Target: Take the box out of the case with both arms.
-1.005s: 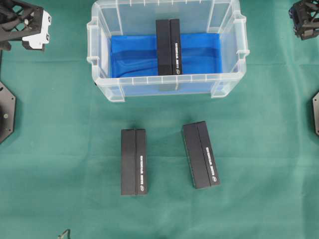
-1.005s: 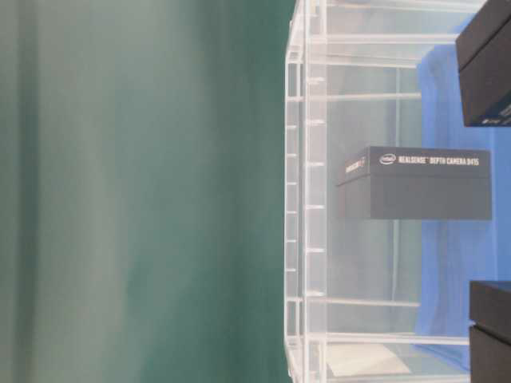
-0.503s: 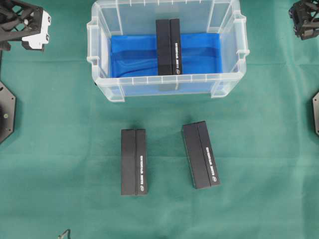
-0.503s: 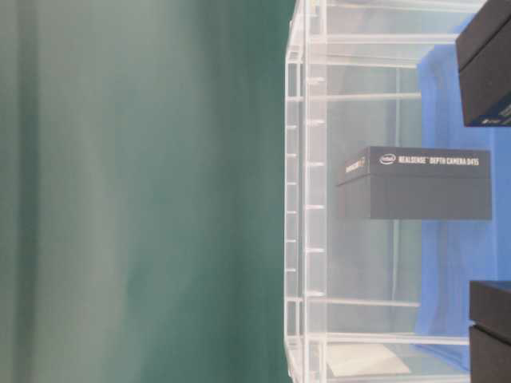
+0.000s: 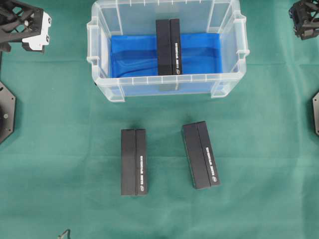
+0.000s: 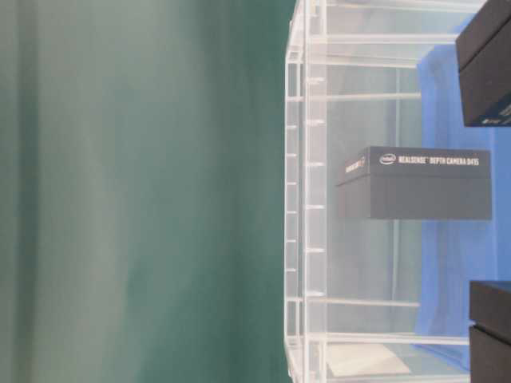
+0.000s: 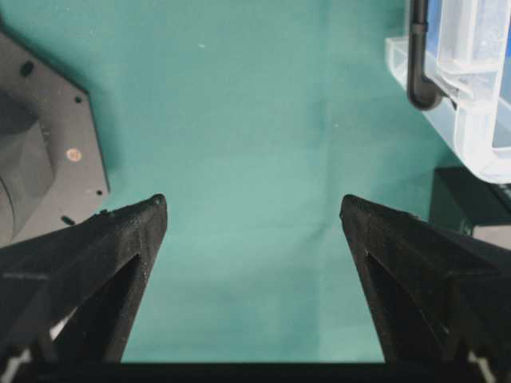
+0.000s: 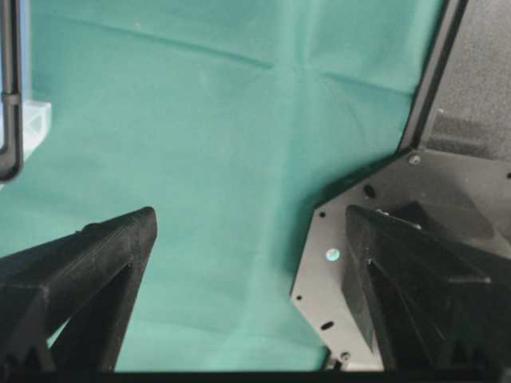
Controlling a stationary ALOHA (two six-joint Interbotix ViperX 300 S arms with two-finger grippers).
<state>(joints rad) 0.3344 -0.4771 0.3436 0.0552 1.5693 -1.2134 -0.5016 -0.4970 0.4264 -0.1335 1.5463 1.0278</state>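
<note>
The long black rectangular cardboard box [image 5: 169, 47] lies inside the translucent plastic case [image 5: 102, 84]. It is judged stiff, light and smooth, best clamped across opposite long sides. Left tool [image 7: 251, 211] and right tool [image 8: 251, 215] are spread wide, empty.

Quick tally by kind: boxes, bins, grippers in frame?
Black boxes: 3, one in the case, two on the green cloth
Clear case: 1
Grippers: 2, left gripper and right gripper, both open and empty
Total: 6
</note>
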